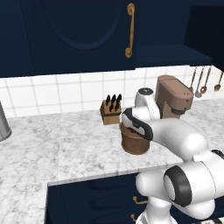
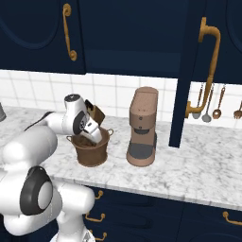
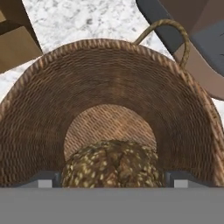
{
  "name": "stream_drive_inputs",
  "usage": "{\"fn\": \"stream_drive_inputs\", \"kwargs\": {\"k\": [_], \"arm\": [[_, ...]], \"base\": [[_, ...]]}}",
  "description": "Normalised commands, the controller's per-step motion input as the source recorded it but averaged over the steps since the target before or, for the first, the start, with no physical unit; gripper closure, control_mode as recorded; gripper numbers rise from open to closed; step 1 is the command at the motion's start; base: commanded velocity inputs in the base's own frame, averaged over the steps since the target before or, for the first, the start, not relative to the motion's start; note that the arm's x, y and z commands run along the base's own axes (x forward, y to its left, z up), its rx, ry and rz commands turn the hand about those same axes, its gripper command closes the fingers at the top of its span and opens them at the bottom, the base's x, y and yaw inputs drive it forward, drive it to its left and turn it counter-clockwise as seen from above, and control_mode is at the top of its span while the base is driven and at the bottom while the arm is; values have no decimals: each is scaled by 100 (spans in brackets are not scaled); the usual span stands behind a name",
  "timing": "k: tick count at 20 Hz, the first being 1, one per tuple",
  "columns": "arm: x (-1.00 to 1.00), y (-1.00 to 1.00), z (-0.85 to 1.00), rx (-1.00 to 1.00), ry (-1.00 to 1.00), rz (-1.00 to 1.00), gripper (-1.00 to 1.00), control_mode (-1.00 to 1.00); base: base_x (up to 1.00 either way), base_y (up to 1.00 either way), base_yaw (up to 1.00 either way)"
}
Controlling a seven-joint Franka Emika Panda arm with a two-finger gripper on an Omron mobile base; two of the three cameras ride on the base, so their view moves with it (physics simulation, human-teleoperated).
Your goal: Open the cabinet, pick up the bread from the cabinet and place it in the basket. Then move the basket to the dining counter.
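My gripper (image 3: 111, 179) reaches down into the round brown basket (image 3: 109, 48), its jaws shut on the speckled golden-brown bread (image 3: 111, 164), which fills the gap between the fingertips above the woven floor. The basket (image 1: 135, 144) (image 2: 92, 153) stands on the marble worktop near its front edge, and the hand hides much of its opening in the left base view. Above, the navy cabinet (image 1: 78, 35) has one door swung open (image 2: 186, 71), with its brass handle (image 2: 208, 66) facing me. The dining counter is out of view.
A brown coffee machine (image 2: 142, 127) (image 1: 175, 96) stands just right of the basket. The knife block (image 1: 110, 110) sits behind the basket by the tiled wall. Utensils (image 2: 208, 101) hang on the wall at the right. The worktop's front edge (image 1: 113, 173) runs close below the basket.
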Motion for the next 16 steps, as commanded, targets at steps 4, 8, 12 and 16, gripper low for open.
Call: {"fn": "stream_drive_inputs", "kwargs": {"k": [4,8,12,16], "arm": [[0,3,-18,3,0,0,-100,-100],[0,0,-4,1,0,0,-100,-100],[0,0,0,0,0,0,-100,-100],[0,0,0,0,0,0,-100,-100]], "base": [[0,0,0],[0,0,0],[0,0,0],[0,0,0]]}}
